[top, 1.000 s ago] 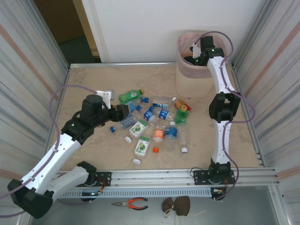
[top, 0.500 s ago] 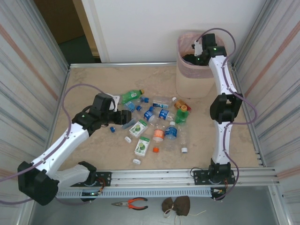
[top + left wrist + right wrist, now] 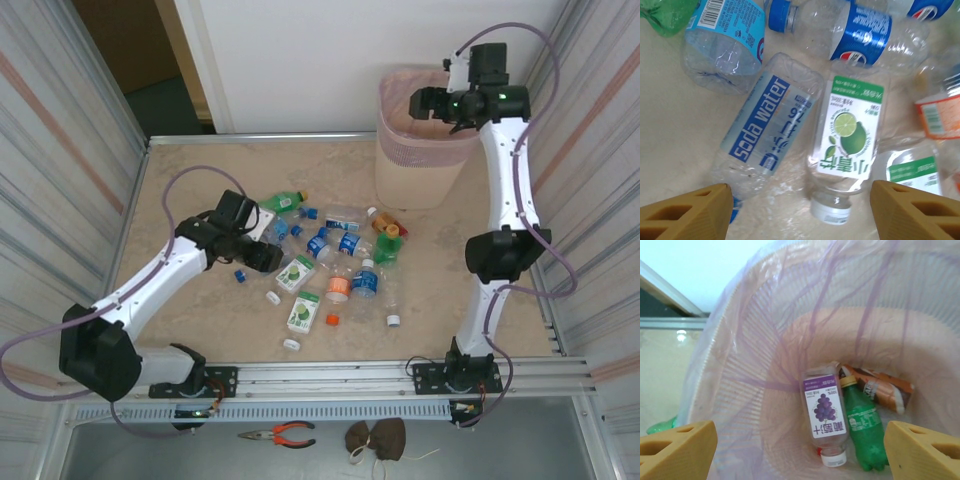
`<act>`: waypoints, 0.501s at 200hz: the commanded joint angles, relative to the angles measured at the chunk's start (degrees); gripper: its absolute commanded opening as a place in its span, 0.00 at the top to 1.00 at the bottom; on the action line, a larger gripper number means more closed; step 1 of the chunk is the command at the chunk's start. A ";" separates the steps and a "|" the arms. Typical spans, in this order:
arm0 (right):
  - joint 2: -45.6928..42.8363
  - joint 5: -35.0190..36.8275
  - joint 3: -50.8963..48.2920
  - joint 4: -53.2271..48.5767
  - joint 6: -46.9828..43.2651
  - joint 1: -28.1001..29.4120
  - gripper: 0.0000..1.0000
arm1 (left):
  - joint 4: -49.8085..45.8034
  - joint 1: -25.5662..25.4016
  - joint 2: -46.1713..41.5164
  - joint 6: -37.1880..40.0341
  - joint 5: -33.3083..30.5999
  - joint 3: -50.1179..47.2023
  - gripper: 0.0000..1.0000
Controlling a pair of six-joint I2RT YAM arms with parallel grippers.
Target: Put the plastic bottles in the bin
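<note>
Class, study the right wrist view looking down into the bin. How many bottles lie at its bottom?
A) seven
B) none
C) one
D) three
D: inside the bin lie a clear bottle with a purple grape label, a green bottle and an orange-brown bottle behind them.

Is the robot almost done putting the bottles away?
Not nearly. The pink-lined beige mesh bin holds three: a clear grape-label plastic bottle, a green plastic bottle and an orange-brown bottle. Both grippers are open and empty, the right gripper above the bin, the left gripper over a clear soda water bottle. Many bottles lie on the table.
</note>
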 commanded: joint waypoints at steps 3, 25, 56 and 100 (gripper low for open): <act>-4.90 1.15 0.99 -2.74 0.62 -0.83 0.14 | -2.82 1.85 1.10 13.78 -2.54 0.86 0.24; -9.14 1.62 -1.98 -2.37 0.26 -0.85 0.14 | -1.76 4.32 2.12 18.96 -1.75 0.20 0.22; -15.90 3.04 -8.08 -0.62 0.54 -1.23 0.14 | 0.81 5.56 3.82 28.34 1.77 -1.99 0.18; -25.54 2.93 -18.23 4.24 2.08 -1.15 0.14 | 1.40 6.24 11.45 33.13 1.03 -1.38 0.18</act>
